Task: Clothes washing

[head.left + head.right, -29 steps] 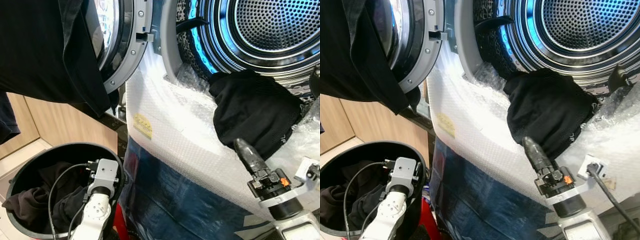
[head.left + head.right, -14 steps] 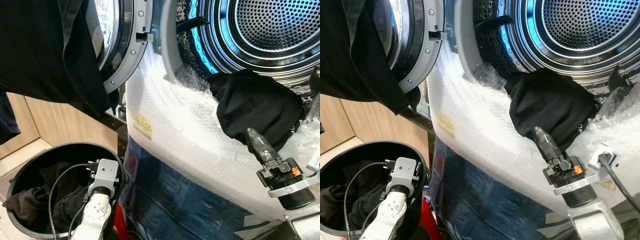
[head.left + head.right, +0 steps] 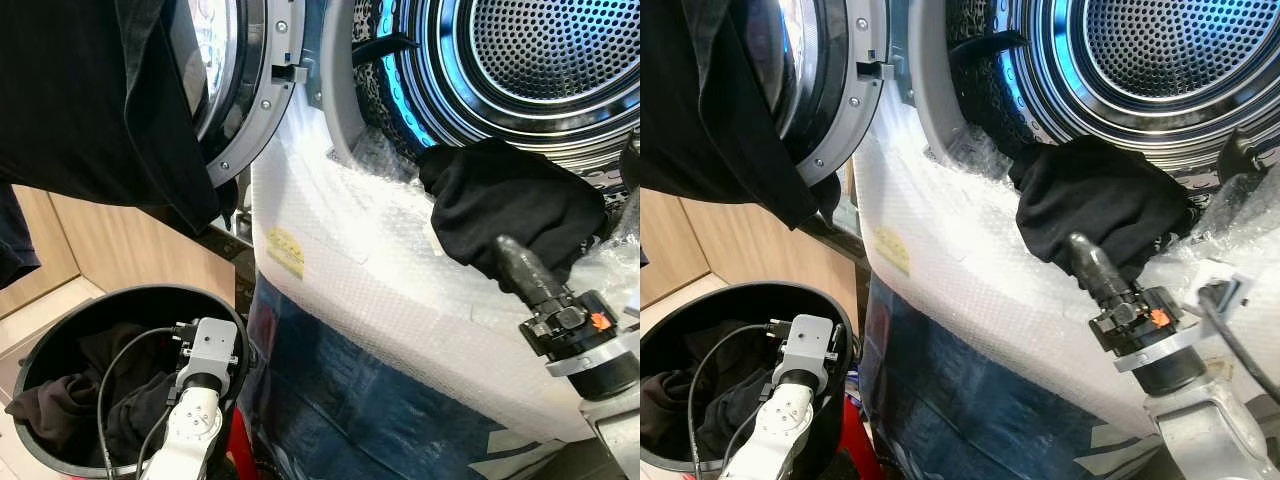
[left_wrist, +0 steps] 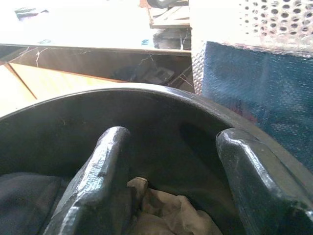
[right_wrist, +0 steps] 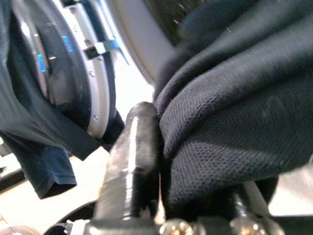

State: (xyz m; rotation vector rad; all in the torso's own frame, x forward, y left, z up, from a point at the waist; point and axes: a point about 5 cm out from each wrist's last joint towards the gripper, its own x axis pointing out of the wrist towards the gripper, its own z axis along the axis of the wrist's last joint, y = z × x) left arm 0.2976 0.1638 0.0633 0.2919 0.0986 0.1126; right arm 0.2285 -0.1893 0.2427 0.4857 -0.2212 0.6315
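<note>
Overhead, a black T-shirt (image 3: 90, 100) is being seen draped over the open washing machine door (image 3: 245, 90), covering much of its glass, and the machine's front below the opening is wrapped in bubble wrap (image 3: 350, 270) bearing a small yellow sticker (image 3: 285, 251), with blue film beneath. Behind the opening, the perforated steel drum (image 3: 545, 50) is being lit blue around its rim. On the floor beside the machine, a round black laundry basket (image 3: 60, 320) is holding dark clothes (image 3: 60, 410). The left gripper (image 4: 171, 196) is being held just inside the basket's rim, its fingers spread wide with nothing between them, a pale cloth (image 4: 166, 213) lying below the gap. At the drum's lower lip, a black garment (image 3: 510, 205) is hanging half out over the bubble wrap, blocking that part of the opening. The right gripper (image 3: 510, 262) is being pressed into the garment's lower edge; in the right wrist view a thick fold of the knit fabric is being pressed by one of its fingers (image 5: 134, 161).
</note>
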